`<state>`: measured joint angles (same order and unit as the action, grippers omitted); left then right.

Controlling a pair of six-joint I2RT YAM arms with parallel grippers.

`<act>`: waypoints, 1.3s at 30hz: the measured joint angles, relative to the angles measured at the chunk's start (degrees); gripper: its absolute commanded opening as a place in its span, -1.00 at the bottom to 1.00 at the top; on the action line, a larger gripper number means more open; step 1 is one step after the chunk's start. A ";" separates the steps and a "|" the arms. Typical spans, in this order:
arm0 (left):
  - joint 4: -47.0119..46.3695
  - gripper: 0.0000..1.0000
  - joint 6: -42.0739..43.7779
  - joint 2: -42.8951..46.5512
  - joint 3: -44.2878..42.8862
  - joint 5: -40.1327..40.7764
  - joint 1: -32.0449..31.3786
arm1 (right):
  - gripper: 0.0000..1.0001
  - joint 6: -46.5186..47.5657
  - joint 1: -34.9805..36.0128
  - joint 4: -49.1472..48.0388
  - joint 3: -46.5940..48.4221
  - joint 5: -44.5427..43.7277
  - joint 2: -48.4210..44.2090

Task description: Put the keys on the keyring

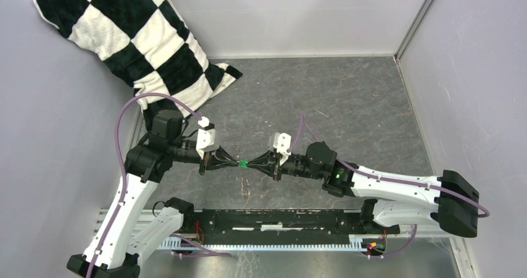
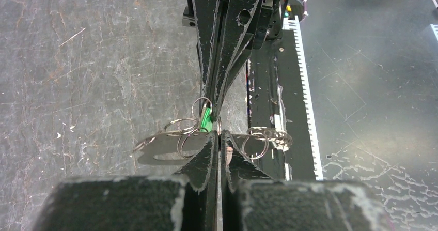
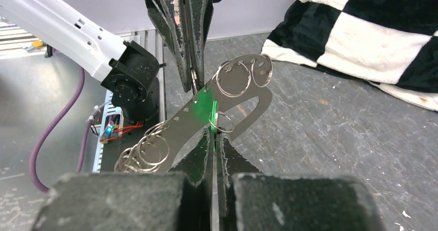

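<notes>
Both grippers meet tip to tip above the middle of the table. My left gripper [image 1: 232,162] [image 2: 217,136] is shut on the edge of the keyring [image 2: 157,148] [image 3: 243,106], a flat silvery loop held in the air, with several small split rings [image 3: 142,153] strung along its rim. My right gripper [image 1: 251,163] [image 3: 214,136] is shut on the key's green tag [image 1: 244,163] [image 2: 206,119] [image 3: 213,123], pressed right against the loop's rim next to the left fingertips [image 3: 192,78]. The key's dark metal part is hidden between the fingers.
A black-and-white checked cushion [image 1: 133,35] leans in the back left corner. Grey walls [image 1: 472,73] close the table on three sides. A black rail [image 1: 273,219] with the arm bases runs along the near edge.
</notes>
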<state>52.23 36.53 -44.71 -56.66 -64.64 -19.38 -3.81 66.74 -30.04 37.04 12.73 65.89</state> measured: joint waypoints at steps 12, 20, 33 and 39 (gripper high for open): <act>-0.09 -0.95 0.00 0.48 0.00 0.00 0.00 | -0.99 7.69 0.00 9.86 5.25 -0.76 -2.29; -0.17 -0.95 -0.02 0.83 0.04 0.79 0.00 | -0.76 11.58 0.00 14.95 5.11 -3.10 -2.60; -4.79 -0.96 -0.96 1.44 2.56 6.12 0.00 | -0.16 5.01 -0.11 18.51 -17.05 -17.44 -3.78; -5.88 -0.95 -1.84 0.24 2.56 7.54 0.00 | 0.21 -0.39 -0.11 17.46 -19.17 -21.51 -3.98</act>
<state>46.35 34.70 -44.47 -54.11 -57.10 -19.38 -4.21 66.63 -12.58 17.87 -8.78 61.91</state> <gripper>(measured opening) 0.040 0.574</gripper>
